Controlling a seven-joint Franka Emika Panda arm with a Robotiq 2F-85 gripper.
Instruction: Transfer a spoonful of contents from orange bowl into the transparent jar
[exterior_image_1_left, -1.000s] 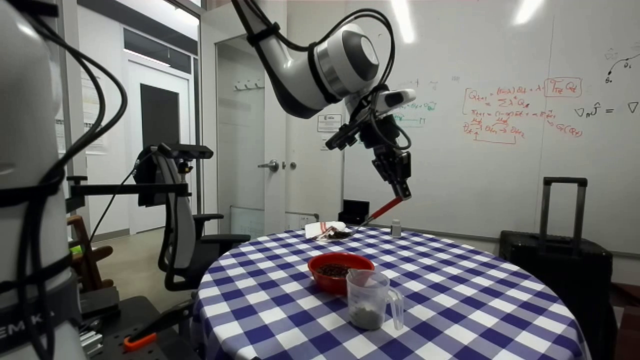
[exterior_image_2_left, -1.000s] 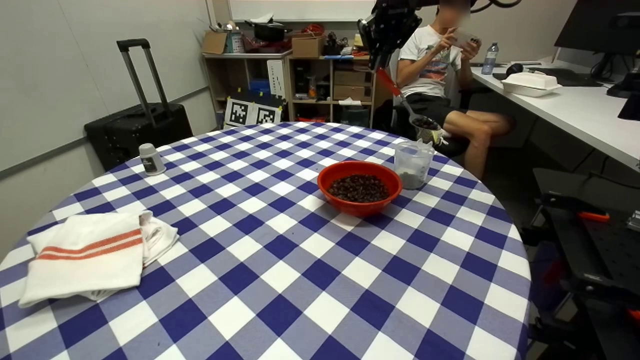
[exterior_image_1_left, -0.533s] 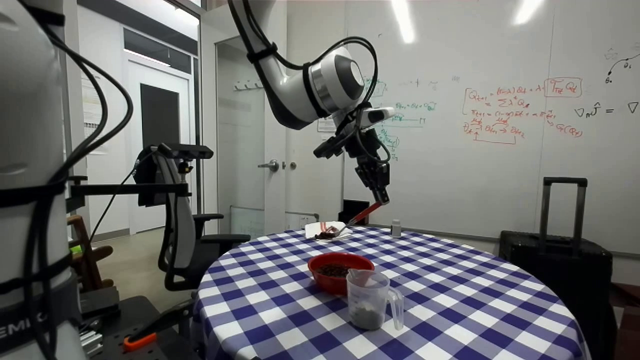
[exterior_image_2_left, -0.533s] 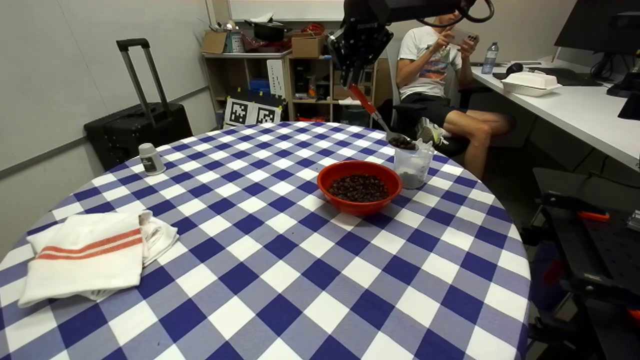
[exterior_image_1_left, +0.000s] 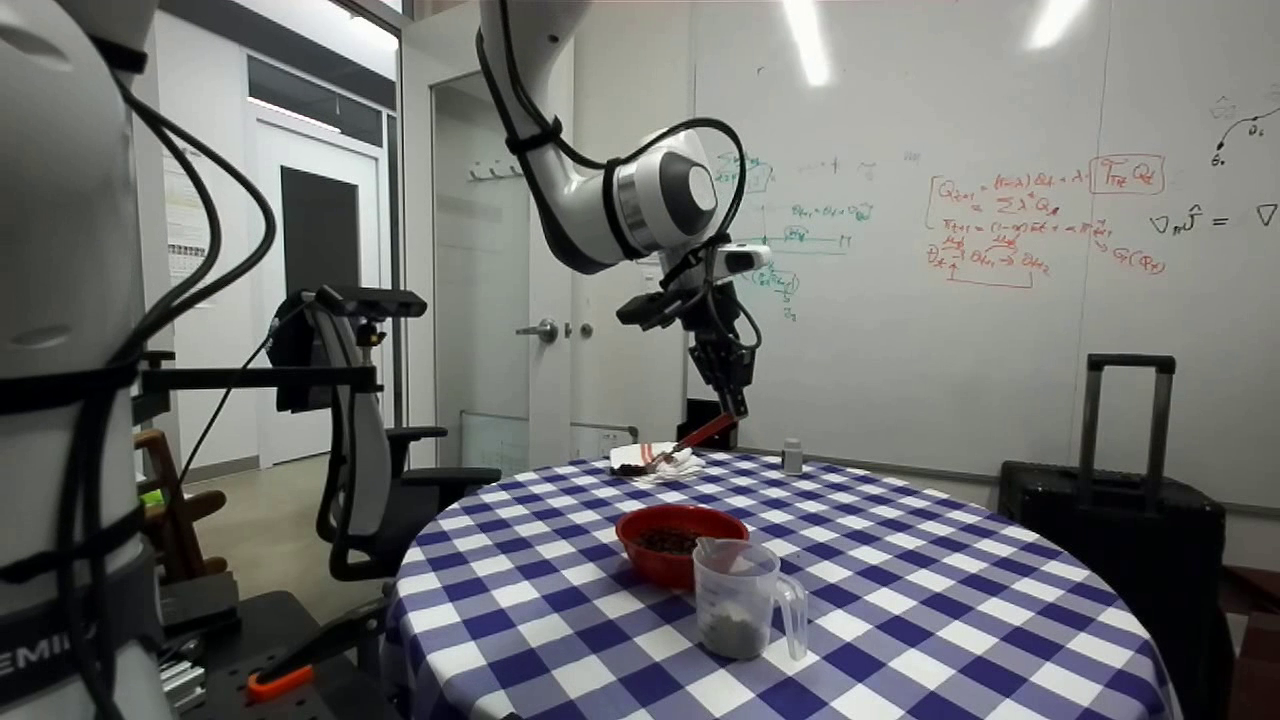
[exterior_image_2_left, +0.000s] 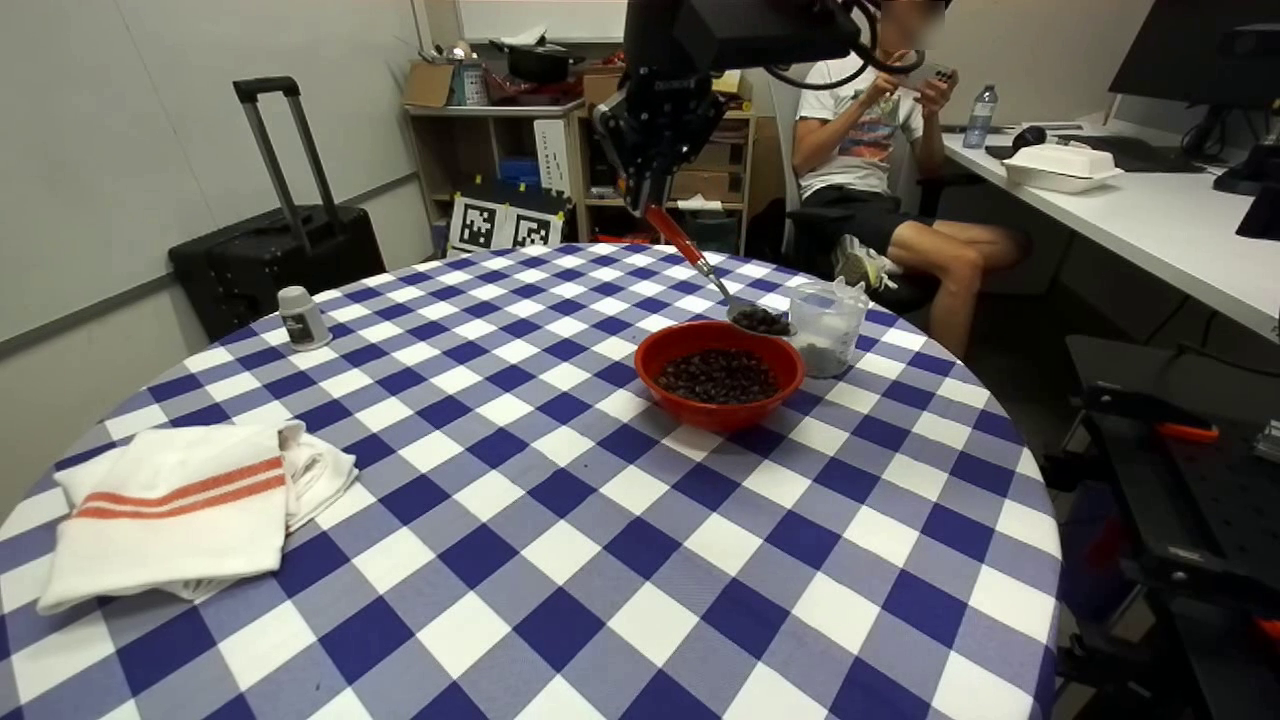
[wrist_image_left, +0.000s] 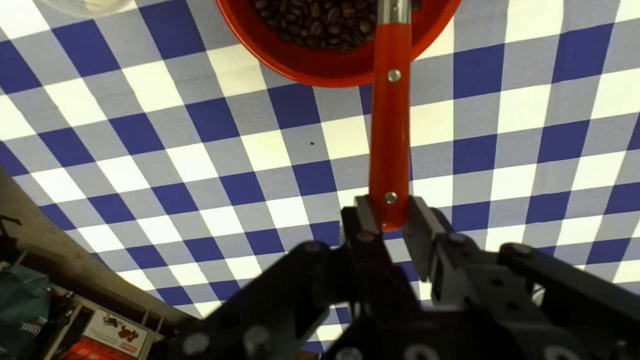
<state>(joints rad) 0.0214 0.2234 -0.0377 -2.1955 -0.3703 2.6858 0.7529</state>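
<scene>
The orange bowl (exterior_image_2_left: 720, 415), holding dark beans, stands on the checked table; it also shows in an exterior view (exterior_image_1_left: 640, 565) and the wrist view (wrist_image_left: 310, 72). The transparent jar (exterior_image_1_left: 735, 580) is a clear jug with a handle and some grey-white contents, beside the bowl; it also shows in an exterior view (exterior_image_2_left: 835, 315). My gripper (wrist_image_left: 390, 212) is shut on the red handle end of a spoon (wrist_image_left: 391, 125). The spoon's head (exterior_image_2_left: 760, 320) carries a heap of dark beans and appears at the bowl's rim on the jar side. Its head is outside the wrist view.
A white towel with red stripes (exterior_image_2_left: 180, 510) and a small grey-white bottle (exterior_image_2_left: 303, 318) lie and stand on the table (exterior_image_2_left: 600, 560). A black suitcase (exterior_image_1_left: 1110, 540) stands beside the table. A seated person (exterior_image_2_left: 860, 140) is behind it.
My gripper has moved down and to the left in both exterior views, still holding the spoon. The loaded spoon head has passed from beyond the jar to the bowl's rim. Bowl and jar have not moved.
</scene>
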